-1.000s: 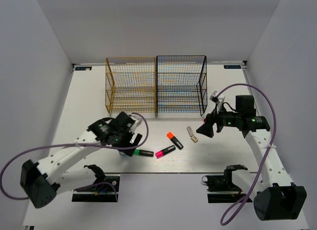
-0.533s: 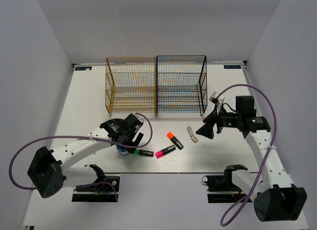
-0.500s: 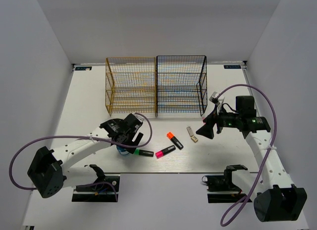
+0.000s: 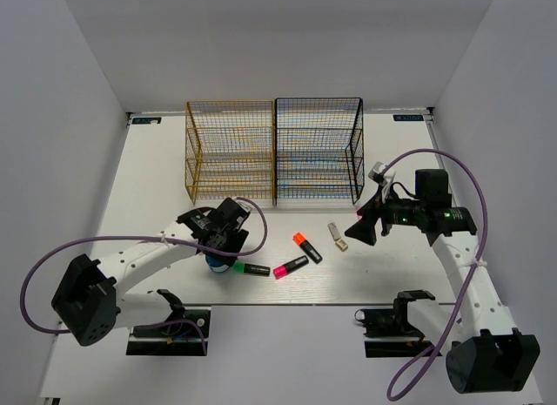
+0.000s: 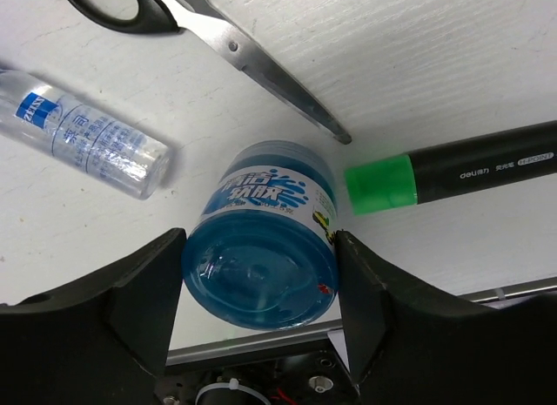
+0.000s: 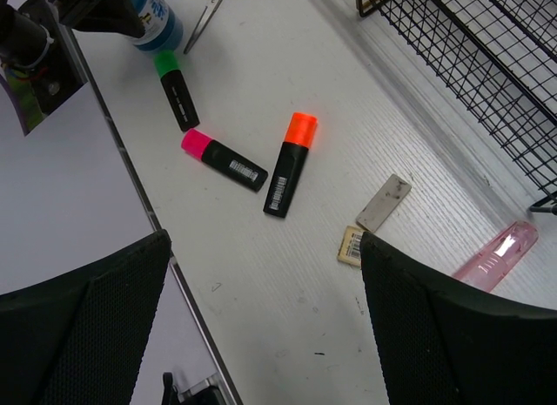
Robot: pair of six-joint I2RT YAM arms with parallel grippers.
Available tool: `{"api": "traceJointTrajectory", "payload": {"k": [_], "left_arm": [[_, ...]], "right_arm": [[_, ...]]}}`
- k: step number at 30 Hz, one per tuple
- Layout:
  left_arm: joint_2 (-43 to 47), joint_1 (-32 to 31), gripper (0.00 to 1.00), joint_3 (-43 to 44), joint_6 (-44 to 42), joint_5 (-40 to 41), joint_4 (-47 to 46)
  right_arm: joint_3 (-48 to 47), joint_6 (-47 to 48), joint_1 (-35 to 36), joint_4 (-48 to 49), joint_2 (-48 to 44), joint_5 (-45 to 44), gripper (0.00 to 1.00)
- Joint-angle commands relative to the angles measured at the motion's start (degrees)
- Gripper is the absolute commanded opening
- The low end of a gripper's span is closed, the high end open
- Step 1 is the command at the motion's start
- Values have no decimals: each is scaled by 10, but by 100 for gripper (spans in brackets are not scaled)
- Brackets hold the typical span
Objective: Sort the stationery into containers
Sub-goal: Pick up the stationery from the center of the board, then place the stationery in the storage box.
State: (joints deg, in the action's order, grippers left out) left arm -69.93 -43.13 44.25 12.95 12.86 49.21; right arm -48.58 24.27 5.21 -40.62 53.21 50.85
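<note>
Left hand (image 5: 261, 248) is straddling the blue tub (image 5: 265, 205) on the bench (image 4: 148, 170) at lower centre, grip uncertain, next needing a firm squeeze and lift toward the racks (image 4: 231, 152), while right hand (image 4: 359, 230) is hovering wide open.

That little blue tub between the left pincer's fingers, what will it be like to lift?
The blue tub looks like rigid plastic, so it probably won't squash. Its round, glossy wall may slip or swivel between the flat fingers. It looks filled with blue stuff, so it is likely heavyish for its size. Tipped on its side, it would probably roll.
</note>
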Motion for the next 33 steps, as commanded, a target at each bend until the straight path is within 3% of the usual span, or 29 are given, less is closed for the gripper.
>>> {"api": "traceJointTrajectory", "payload": {"k": [1,3,4,5,6,7,13,17,18,24,33], "left_arm": [[4,5,4,17,13,-31,14],[12,4,0,36,22,-35,33],[16,3,0,79,25,-48,49],[22,4,0,97,30,-56,53],[23,4,0,116,34,-57,54],[26,6,0,175,37,-54,52],[-3,69,0,330,52,-77,-25],[-35,138,0,356,91,-148,-121],[-46,179,0,352,102,-199,-191],[-117,281,0,345,267,-271,-413],[-228,330,0,442,290,-288,-488]], "right_arm": [[5,4,-2,-5,-13,3,90],[2,6,-1,-7,-13,7,87],[2,6,0,-9,-12,10,75],[-1,8,0,-11,-11,12,29],[0,9,0,-10,-11,17,0],[0,6,0,-10,-8,16,0],[1,-2,-1,-8,-7,10,0],[6,-5,0,-4,-12,11,0],[8,-5,0,-2,-12,13,0],[14,-4,0,-3,-3,21,0],[16,8,0,-5,5,23,0]]}}
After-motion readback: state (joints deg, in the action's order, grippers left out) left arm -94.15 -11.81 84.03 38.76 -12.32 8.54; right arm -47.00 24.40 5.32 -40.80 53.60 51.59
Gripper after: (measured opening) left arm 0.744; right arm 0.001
